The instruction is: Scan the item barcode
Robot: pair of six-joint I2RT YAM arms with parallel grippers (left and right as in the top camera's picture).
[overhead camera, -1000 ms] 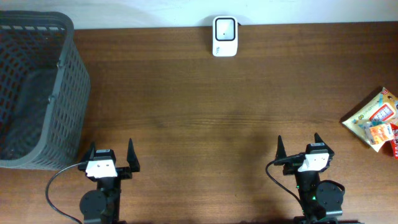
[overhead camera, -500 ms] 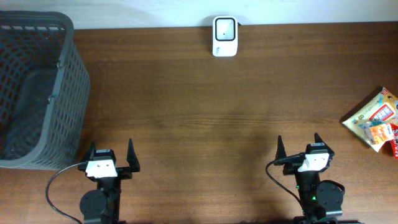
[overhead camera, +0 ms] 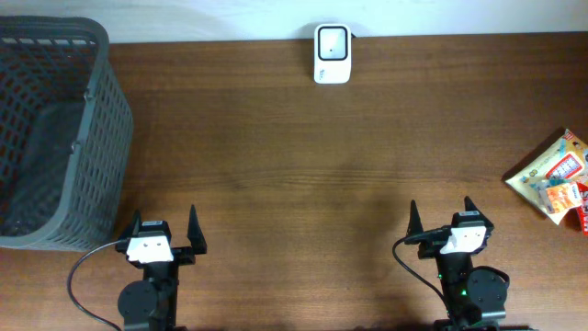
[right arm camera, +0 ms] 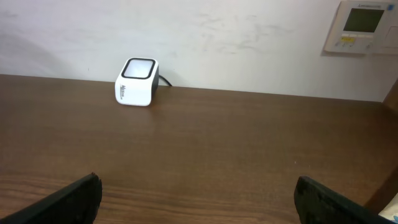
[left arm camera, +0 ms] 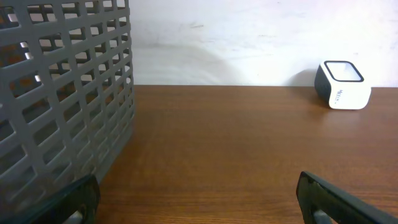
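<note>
Currently | left fingers (overhead camera: 194, 230) wide | right fingers (overhead camera: 412, 221) wide | boxy white scanner (overhead camera: 332, 53) | crinkly glossy packets (overhead camera: 554, 177)

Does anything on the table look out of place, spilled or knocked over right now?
Nothing damaged or spilled. The snack packets lie in an overlapping, tilted heap at the far right, partly out of frame. The barcode scanner sits upright at the back.

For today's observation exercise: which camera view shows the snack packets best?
Overhead: the snack packets lie at the right edge of the table, partly cut off by the frame. The right wrist view shows only a sliver of them, the left none at all.
</note>
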